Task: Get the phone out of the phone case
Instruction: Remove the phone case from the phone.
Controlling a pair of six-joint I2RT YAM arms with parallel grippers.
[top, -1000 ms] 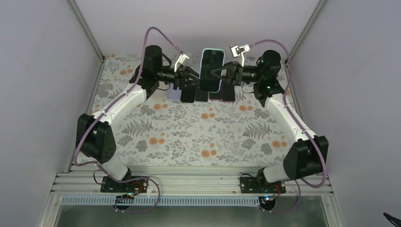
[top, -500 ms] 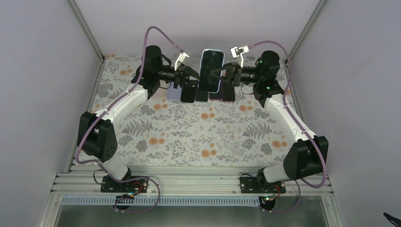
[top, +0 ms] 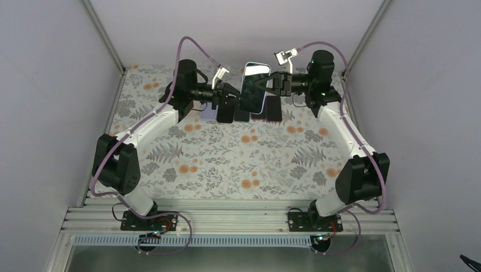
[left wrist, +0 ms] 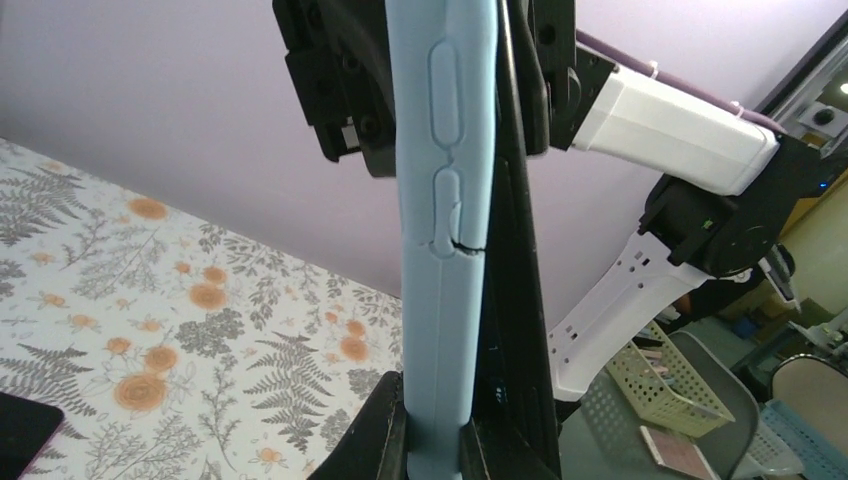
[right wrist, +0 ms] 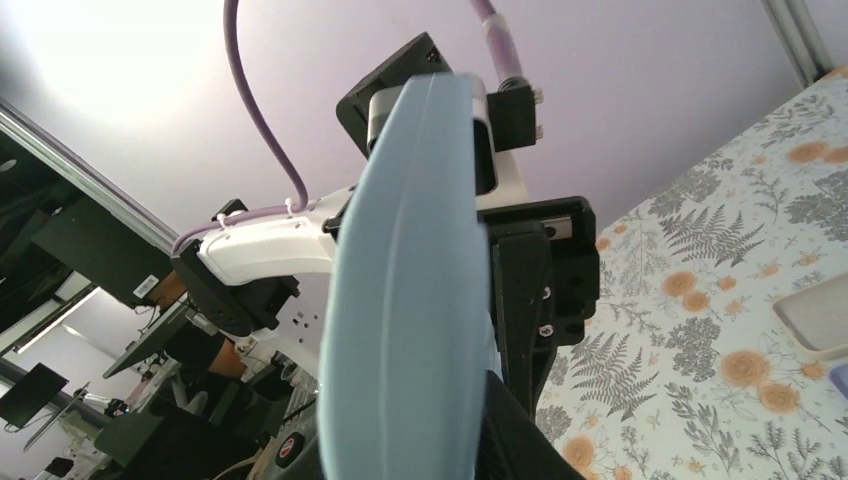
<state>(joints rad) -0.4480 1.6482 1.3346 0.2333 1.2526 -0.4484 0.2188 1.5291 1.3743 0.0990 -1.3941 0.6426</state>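
The phone (top: 253,89) in its light blue phone case (top: 254,64) hangs upright in the air over the far middle of the table, screen facing the camera. My left gripper (top: 237,97) is shut on the case's left edge; in the left wrist view the blue case (left wrist: 445,200) stands clamped between the black fingers of that gripper (left wrist: 437,425). My right gripper (top: 265,86) is part open around the right edge, and in the right wrist view the case (right wrist: 405,300) fills the gap of this gripper (right wrist: 400,445).
Several dark slabs (top: 258,113) and a pale one (top: 208,112) lie on the floral table (top: 227,158) right under the held phone. A white tray corner (right wrist: 815,315) sits on the cloth. Enclosure walls stand close on three sides.
My left gripper has shut on the case's left edge. The right arm has shifted a little, and the phone now leans slightly.
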